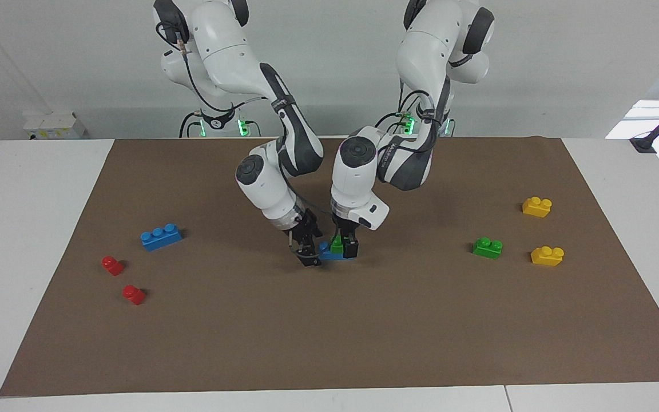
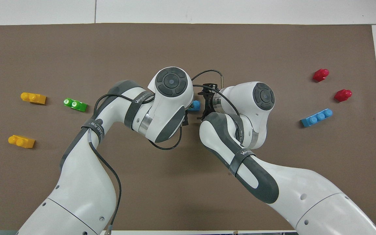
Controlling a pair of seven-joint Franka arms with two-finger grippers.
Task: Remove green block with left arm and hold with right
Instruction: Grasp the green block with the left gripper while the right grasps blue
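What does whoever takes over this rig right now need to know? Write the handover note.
Left claw: down at mid-mat, fingers around the small bright green two-stud plastic brick, open, not shut on it.
Right claw: low at the end of the blue plastic brick beneath the green one; whether it grips cannot be told.
The green brick is on the blue brick, not yet pulled off.
A second identical green brick lies loose toward the left arm's end, beside two yellow bricks.
Left to do: confirm the right claw's hold on the blue brick, then lift the green brick off with the left.
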